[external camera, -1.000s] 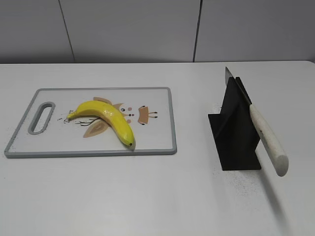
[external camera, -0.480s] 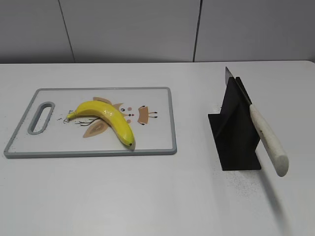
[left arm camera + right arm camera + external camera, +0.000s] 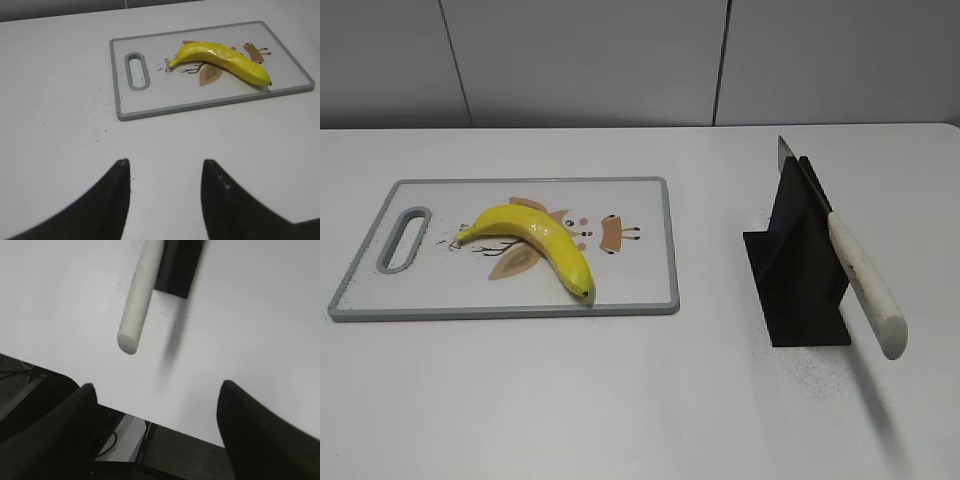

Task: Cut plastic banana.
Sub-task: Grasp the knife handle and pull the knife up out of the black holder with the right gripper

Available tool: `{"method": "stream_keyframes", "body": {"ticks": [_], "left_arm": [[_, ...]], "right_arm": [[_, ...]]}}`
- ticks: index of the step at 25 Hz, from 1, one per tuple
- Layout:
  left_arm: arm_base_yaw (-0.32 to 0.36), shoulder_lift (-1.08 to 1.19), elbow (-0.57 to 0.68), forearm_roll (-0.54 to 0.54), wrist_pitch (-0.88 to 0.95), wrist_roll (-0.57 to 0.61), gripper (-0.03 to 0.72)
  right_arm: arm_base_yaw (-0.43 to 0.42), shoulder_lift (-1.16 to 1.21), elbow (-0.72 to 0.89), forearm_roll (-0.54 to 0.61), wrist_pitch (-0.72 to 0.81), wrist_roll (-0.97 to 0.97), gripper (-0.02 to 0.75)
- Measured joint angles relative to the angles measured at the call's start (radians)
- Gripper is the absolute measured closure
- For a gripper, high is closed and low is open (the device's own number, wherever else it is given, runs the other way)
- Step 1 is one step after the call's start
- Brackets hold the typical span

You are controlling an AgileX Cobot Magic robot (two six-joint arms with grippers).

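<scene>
- Banana position: the yellow curved plastic banana [image 3: 532, 241] lies flat on the grey-rimmed white rectangular cutting board [image 3: 650, 296], which sits toward the left side of the white desk [image 3: 620, 400], well clear of the front edge.
- The banana's stem end points toward the board's oval handle slot [image 3: 404, 240]; its dark tip rests near the board's front rim.
- Knife position: the steel-bladed knife with a long off-white handle [image 3: 865, 283] rests tilted in the black angular slotted stand [image 3: 798, 270], toward the right side of the desk. The handle slopes down toward the front right corner and overhangs the stand.
- Left gripper [image 3: 166, 172]: its two dark fingers stand apart with nothing between them, above bare desk nearer the front edge than the board.
- Right gripper [image 3: 155, 400]: its fingers are spread wide and empty, short of the handle's butt end, near the front edge.
- Step in hand, as a judgement: the task is at its start; neither tool nor banana is touched, and the approach to the knife comes first.
- Next move calls for aligning the right gripper across the sloped handle, closing firmly, then lifting the blade along the slot to avoid tipping the stand.
</scene>
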Motion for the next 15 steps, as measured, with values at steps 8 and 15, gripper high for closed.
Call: {"method": "stream_keyframes", "body": {"ticks": [8, 15], "left_arm": [[0.000, 0.000, 0.000, 0.000, 0.000, 0.000, 0.234], [0.000, 0.000, 0.000, 0.000, 0.000, 0.000, 0.234]], "right_arm": [[0.055, 0.258, -0.013, 0.006, -0.096, 0.056, 0.179], [0.057, 0.474, -0.044, 0.009, -0.156, 0.059, 0.195]]}}
